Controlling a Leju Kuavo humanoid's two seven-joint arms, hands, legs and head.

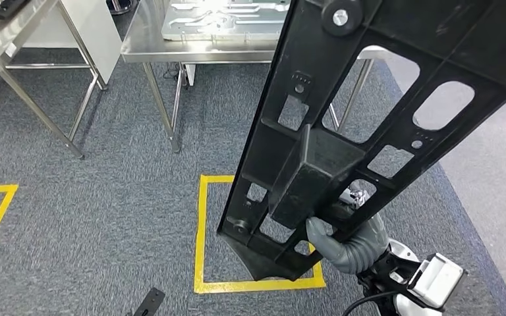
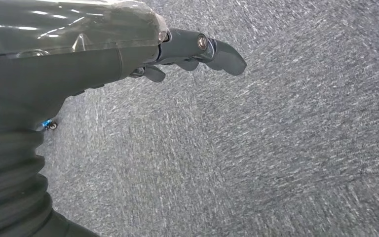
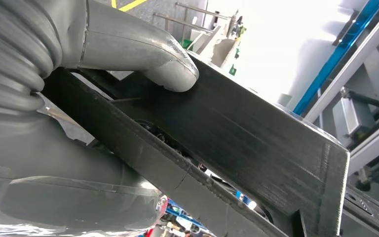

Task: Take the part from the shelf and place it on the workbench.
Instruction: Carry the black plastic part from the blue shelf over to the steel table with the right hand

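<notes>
The floor (image 1: 105, 191) is grey carpet marked with a square of yellow tape (image 1: 201, 243). Beyond the square stands a steel workbench; its tabletop (image 1: 146, 41) carries a flat metal plate (image 1: 221, 20) with cut-out slots. A second steel table (image 1: 13, 29) stands to the left, well apart from the first.

The part (image 1: 369, 105) is a long black frame with several cut-out windows and a raised block at its middle. It is held in the air, tilted, running from the lower centre of the head view to the upper right, above the yellow square and short of the workbench.

The right hand (image 1: 346, 240) grips the part near its lower end. In the right wrist view the thick grey thumb (image 3: 143, 54) presses on the flat black face of the part (image 3: 256, 148), with the fingers behind it, hidden by the frame.

The left hand (image 2: 128, 54) hangs over the carpet. Its fingers (image 2: 217, 52) are slightly bent, apart, and hold nothing.
</notes>
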